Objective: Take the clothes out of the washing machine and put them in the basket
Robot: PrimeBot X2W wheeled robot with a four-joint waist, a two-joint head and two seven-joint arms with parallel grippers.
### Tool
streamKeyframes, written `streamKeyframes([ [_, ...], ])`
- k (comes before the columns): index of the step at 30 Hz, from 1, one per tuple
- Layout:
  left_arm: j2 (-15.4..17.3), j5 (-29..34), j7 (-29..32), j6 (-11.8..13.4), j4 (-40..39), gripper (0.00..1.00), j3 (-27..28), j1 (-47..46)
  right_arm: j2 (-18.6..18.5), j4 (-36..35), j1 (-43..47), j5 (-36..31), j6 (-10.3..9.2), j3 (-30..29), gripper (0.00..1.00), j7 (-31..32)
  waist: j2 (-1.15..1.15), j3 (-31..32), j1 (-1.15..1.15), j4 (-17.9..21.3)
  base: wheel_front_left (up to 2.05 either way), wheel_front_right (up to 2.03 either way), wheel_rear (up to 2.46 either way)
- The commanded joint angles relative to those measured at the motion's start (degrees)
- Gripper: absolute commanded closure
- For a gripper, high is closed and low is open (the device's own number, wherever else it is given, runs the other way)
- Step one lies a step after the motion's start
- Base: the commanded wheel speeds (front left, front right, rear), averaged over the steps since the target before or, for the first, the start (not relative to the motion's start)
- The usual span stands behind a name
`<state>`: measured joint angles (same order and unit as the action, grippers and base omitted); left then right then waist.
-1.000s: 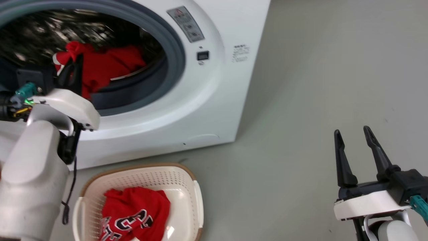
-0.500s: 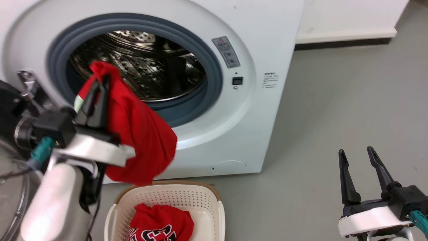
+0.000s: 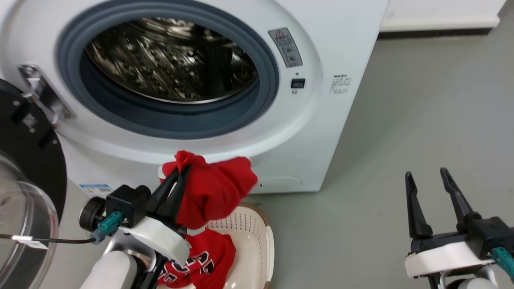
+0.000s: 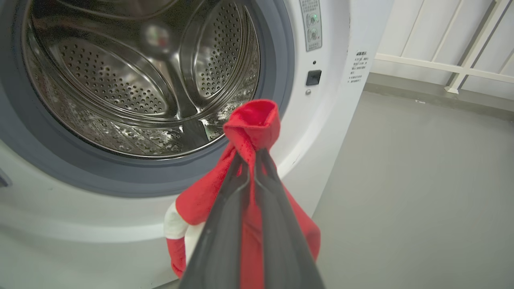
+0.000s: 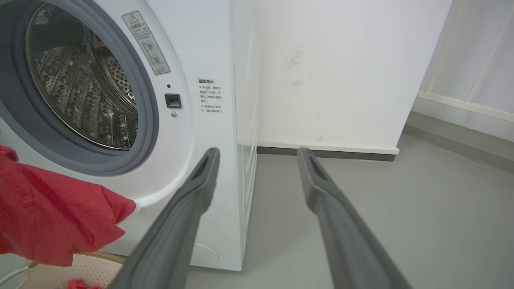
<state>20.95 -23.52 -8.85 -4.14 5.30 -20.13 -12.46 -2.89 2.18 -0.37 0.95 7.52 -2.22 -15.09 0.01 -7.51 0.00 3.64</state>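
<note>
Two garments: both bright red. The lettered garment [image 3: 202, 259] lies in the basket, and the white-trimmed garment [image 3: 217, 188] hangs from the left gripper.
Left gripper [image 3: 182, 171]: fingers clenched on a bunched fold of the white-trimmed garment, with the fold poking up past the tips.
Hang of the cloth: the bulk droops down from the pinch and toward the robot's right. Its lower edge is over the basket's far rim (contact with the cloth below cannot be told).
Basket [image 3: 265, 237]: on the floor at the washing machine's front lower edge, directly beneath the held cloth.
Washing machine [image 3: 341, 48]: door open; the drum [image 3: 172, 60] is bare steel where visible.
Right gripper [image 3: 426, 175]: fingers spread, grasping nothing, well apart to the right over the floor.
Nearer arm: the left. The drop looks to need a slight lowering toward the basket's middle before release.
</note>
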Motion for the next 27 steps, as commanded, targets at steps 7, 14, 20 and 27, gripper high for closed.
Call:
streamKeyframes([
  [7,-0.46,0.92,-1.63,-1.93,11.26,1.00,-3.87,-2.70,0.03,-0.97,-3.52,-0.34,-0.06,0.10,0.00,-0.11,-0.01,-9.53,0.00,2.15,0.00,0.00,0.00],
  [14,-0.81,2.83,-3.11,-2.97,20.55,1.00,-8.75,-7.85,0.04,-1.65,-6.33,0.65,-0.06,0.19,0.00,-0.11,-0.01,-16.40,0.00,4.27,0.00,0.00,0.00],
  [20,0.05,5.16,-3.58,-3.24,27.41,1.00,-14.45,-13.59,0.05,-2.00,-8.83,1.96,-0.06,0.62,0.00,-0.11,-0.01,-22.09,0.00,6.36,0.00,0.00,0.00],
  [27,1.33,4.38,-4.30,-3.27,36.34,1.00,-18.66,-19.00,0.04,-3.06,-10.58,5.24,-0.06,1.28,0.00,-0.11,-0.01,-27.63,0.00,8.95,0.00,0.00,0.00],
])
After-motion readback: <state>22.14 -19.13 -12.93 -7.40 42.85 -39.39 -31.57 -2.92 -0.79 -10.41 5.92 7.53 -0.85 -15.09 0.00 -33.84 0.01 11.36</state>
